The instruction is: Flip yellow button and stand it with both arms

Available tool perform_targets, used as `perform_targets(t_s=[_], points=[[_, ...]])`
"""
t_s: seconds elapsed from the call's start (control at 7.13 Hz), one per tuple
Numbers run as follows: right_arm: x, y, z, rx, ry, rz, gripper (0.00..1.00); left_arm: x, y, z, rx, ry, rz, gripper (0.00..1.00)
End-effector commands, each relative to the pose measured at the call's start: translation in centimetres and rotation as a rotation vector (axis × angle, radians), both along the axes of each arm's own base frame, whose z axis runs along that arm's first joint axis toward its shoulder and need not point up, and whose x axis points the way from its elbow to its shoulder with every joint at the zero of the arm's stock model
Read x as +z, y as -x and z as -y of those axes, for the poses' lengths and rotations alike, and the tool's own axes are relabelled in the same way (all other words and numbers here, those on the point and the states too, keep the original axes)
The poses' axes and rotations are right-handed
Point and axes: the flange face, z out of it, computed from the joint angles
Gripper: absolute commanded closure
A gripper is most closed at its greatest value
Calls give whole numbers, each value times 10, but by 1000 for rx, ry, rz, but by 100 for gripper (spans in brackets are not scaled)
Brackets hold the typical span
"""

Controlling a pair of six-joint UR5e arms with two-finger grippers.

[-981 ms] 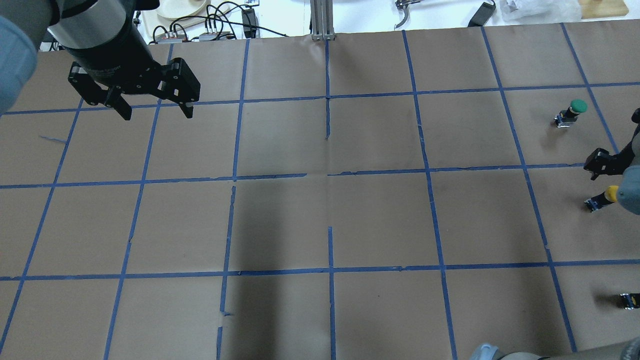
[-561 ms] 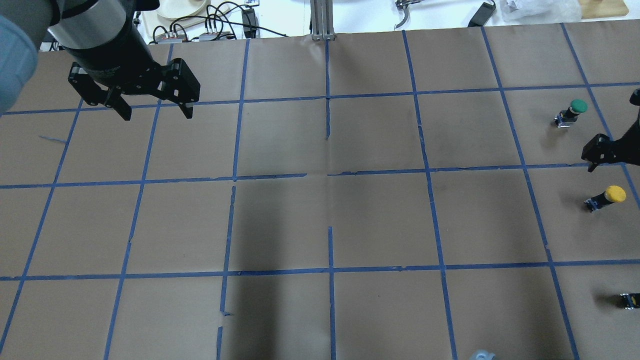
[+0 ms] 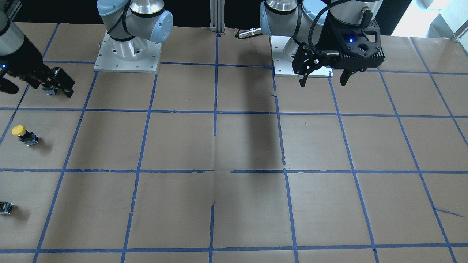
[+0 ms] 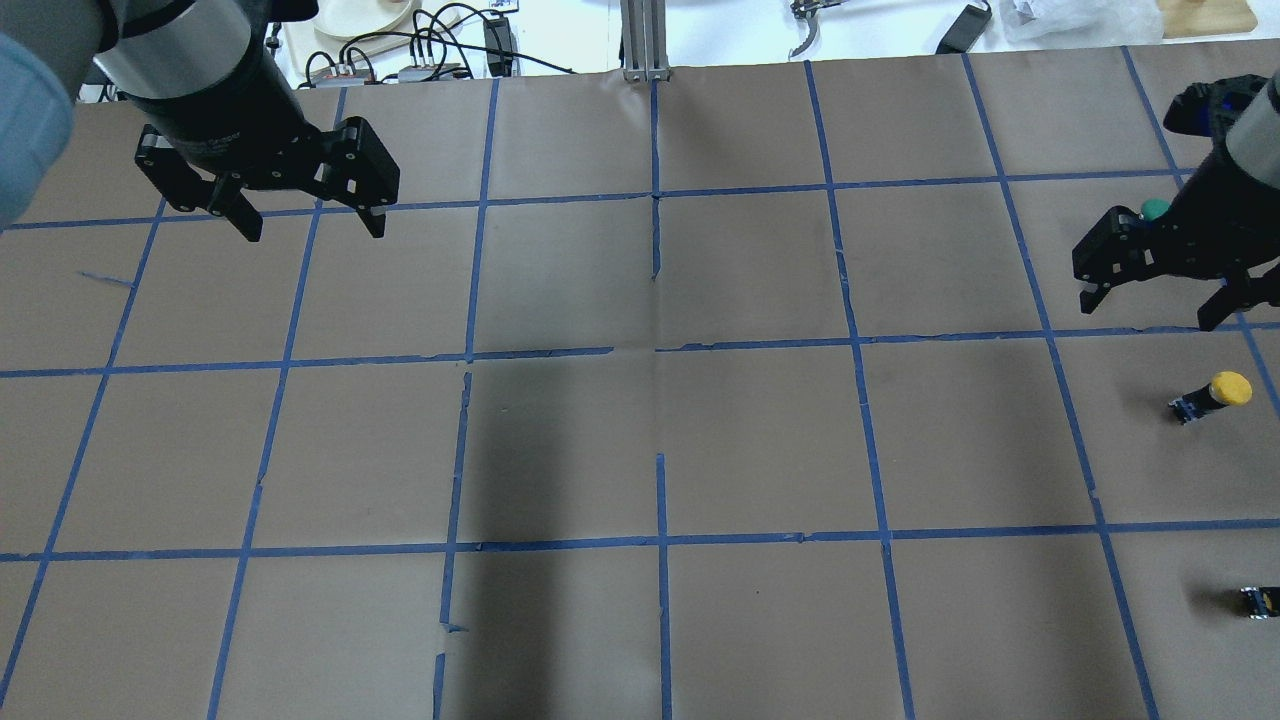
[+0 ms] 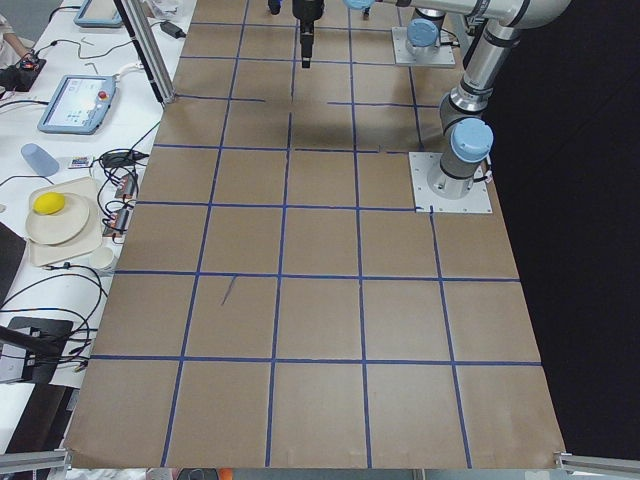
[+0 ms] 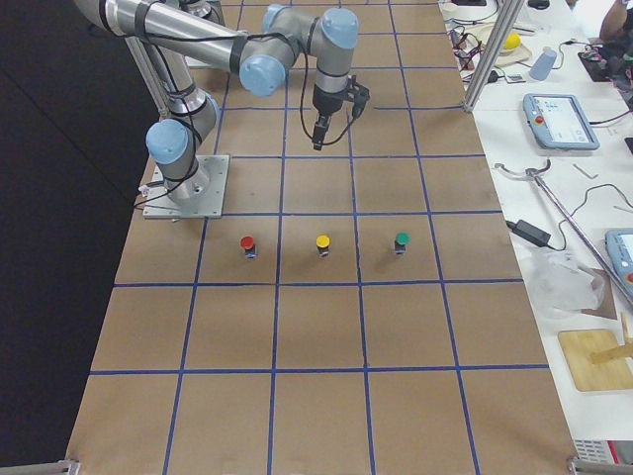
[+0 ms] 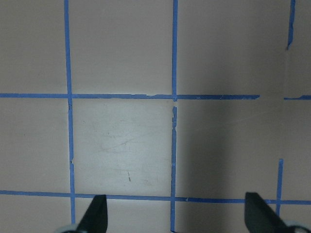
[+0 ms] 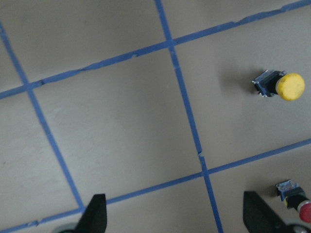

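The yellow button [image 4: 1215, 392] stands cap up on the brown paper at the table's right side. It also shows in the front view [image 3: 22, 134], the right side view [image 6: 322, 243] and the right wrist view [image 8: 282, 86]. My right gripper [image 4: 1148, 308] is open and empty, up in the air just beyond the yellow button and apart from it; it also shows in the front view [image 3: 36, 89]. My left gripper [image 4: 314, 232] is open and empty, high over the far left of the table [image 3: 322, 84], and its wrist view shows only bare paper.
A green-capped button [image 4: 1157, 209] stands beyond the yellow one, partly hidden behind my right gripper. A red-capped button [image 6: 247, 243] stands on the near side of the yellow one [image 8: 296, 201]. Blue tape divides the paper into squares. Cables and tools lie past the far edge.
My right gripper has moved from the right edge by the yellow button to farther out and leftward, now in front of the green button. The yellow button and left gripper have not moved.
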Motion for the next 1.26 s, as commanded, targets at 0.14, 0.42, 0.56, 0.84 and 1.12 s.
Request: perform_targets(t_s=[0.14,0.42,0.56,0.84,1.12], points=[[57,-93,-21,196,1,8,0,0,0,0,0,-2,2,0],[45,-101,-14,217,-26,16,0,0,0,0,0,-2,0,0],[43,-111,-14,239,-29,15,0,0,0,0,0,-2,0,0],[40,-126,-10,274,-12,15,0,0,0,0,0,-2,0,0],[39,-130,-10,271,-7,55,0,0,-1,0,2,-2,0,0]])
